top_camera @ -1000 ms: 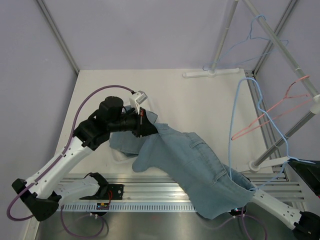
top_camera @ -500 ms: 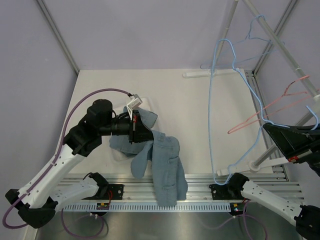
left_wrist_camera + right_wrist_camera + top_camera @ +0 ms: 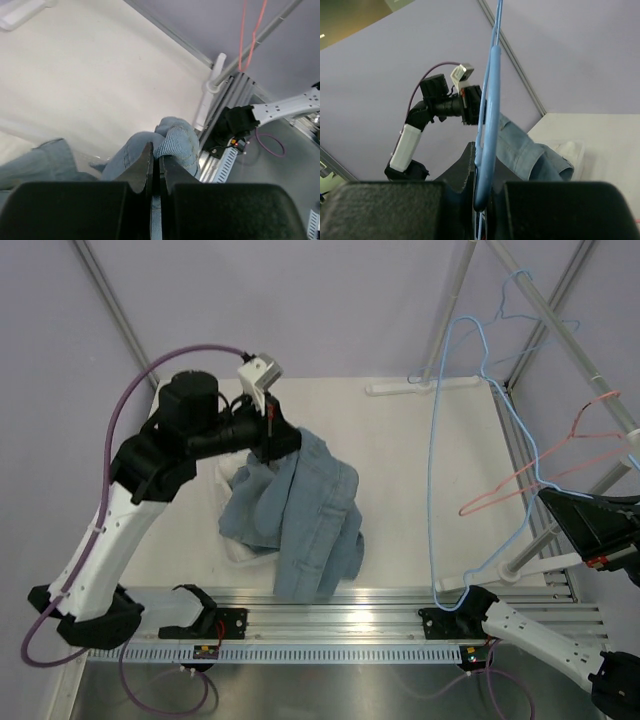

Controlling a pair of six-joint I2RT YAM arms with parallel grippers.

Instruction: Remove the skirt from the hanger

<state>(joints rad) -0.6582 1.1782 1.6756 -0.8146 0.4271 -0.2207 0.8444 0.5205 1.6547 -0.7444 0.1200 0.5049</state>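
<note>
At the left, the left gripper (image 3: 274, 439) is seen raised over the left half of the white table (image 3: 400, 440), its fingers (image 3: 145, 162) pressed almost fully together on a fold of the blue denim skirt (image 3: 300, 510). The skirt is bunched beneath that grip, and its lower folds hang in the air above the table near the metal rail (image 3: 400, 602) at the front edge. A second ago the same cloth was stretched across to the right, with its far end caught on the light-blue wire hanger (image 3: 429, 470). Since then it has been pulled free and gathered entirely on the left side. The hanger is now shown bare, lifted upright to the right of centre and well apart from the skirt, with no denim left on its wire. It is held at its neck by the right gripper (image 3: 482, 170), whose jaws are closed narrowly around the coated wire. A pink wire hanger (image 3: 520, 485) is left hanging on the rack behind, untouched. From this the separation can be judged complete. What may remain is for the skirt to be set down and released, and for the empty hanger to be put aside.
</note>
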